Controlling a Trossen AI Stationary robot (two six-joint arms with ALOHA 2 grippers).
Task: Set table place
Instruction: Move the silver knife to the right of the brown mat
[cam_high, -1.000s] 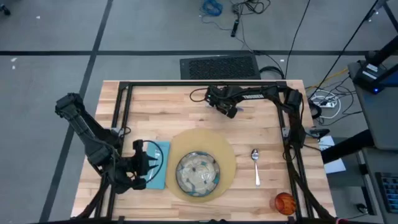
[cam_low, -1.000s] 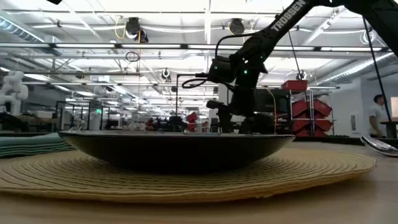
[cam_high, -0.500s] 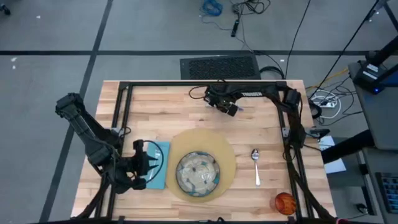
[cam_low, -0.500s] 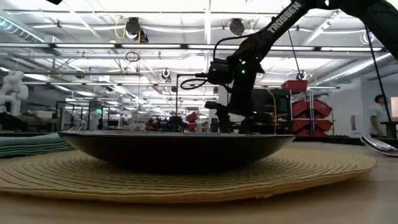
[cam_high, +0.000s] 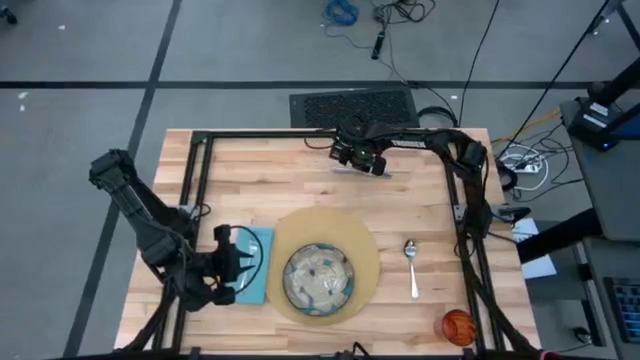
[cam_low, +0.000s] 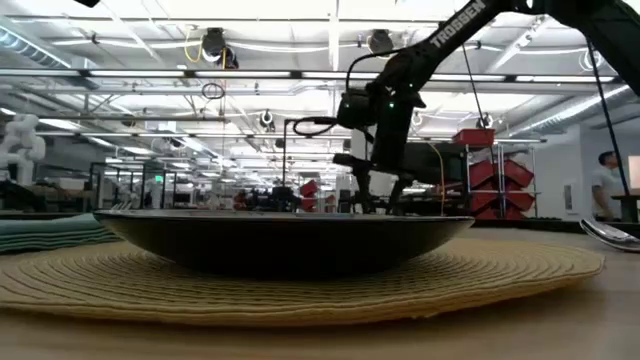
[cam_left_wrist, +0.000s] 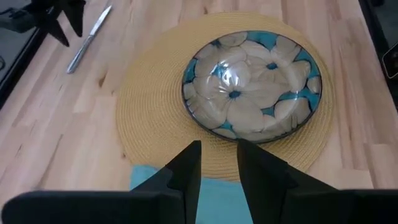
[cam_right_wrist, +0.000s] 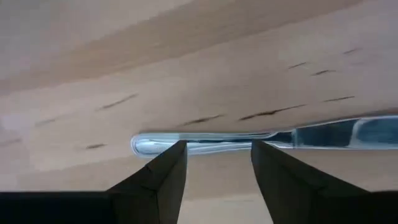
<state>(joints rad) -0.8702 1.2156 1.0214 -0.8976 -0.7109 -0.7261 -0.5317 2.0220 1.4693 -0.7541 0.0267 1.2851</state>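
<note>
A silver knife (cam_right_wrist: 298, 138) lies flat on the table (cam_high: 250, 180) near its far edge. My right gripper (cam_right_wrist: 214, 158) points down over the knife's handle end, open, one finger on each side of a spot on the handle; whether the fingers touch it I cannot tell. A flower-patterned dish (cam_high: 318, 278) sits on the round tan placemat (cam_high: 345, 235). A teal napkin (cam_high: 256, 262) lies left of the mat, with my left gripper (cam_left_wrist: 219, 163) low over it, open by a narrow gap and holding nothing.
A spoon (cam_high: 411, 265) lies right of the placemat, and an orange cup (cam_high: 458, 325) stands at the near right corner. The black frame's bars (cam_high: 200, 190) run along the table's left, far and right sides. Bare wood lies between the knife and the placemat.
My right gripper has moved a little toward the table's far edge and tipped from a slant until its fingers point down over the knife. The knife, dish and napkin have not moved.
</note>
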